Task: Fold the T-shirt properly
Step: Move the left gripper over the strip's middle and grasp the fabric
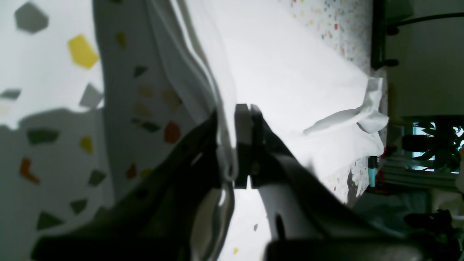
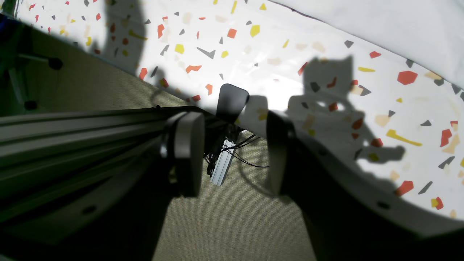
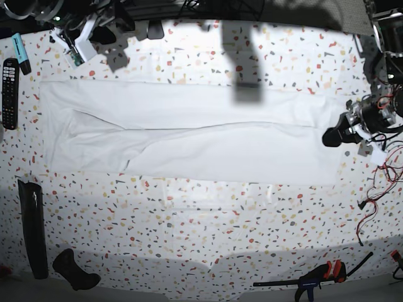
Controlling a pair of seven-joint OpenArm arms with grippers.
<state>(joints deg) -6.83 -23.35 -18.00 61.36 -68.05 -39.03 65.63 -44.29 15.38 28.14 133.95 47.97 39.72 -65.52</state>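
Observation:
The white T-shirt (image 3: pixel 189 135) lies across the speckled table as a long, lengthwise-folded band. At its right end in the base view sits my left gripper (image 3: pixel 330 137). In the left wrist view that gripper (image 1: pixel 232 145) is shut on the T-shirt (image 1: pixel 282 72), with the layered hem pinched between its fingers (image 1: pixel 243 145). My right gripper (image 2: pixel 232 152) is open with nothing between its fingers (image 2: pixel 186 152). It hangs over the table's edge with carpet below. A corner of the T-shirt (image 2: pixel 398 25) shows at the top right of the right wrist view, well away from that gripper.
A black remote (image 3: pixel 9 82) and a teal marker (image 3: pixel 19 47) lie at the table's far left. Two black objects (image 3: pixel 31 229) (image 3: pixel 75 270) sit at the lower left. A bar clamp (image 3: pixel 315 277) lies at the front right, and red wires (image 3: pixel 378 189) trail along the right edge.

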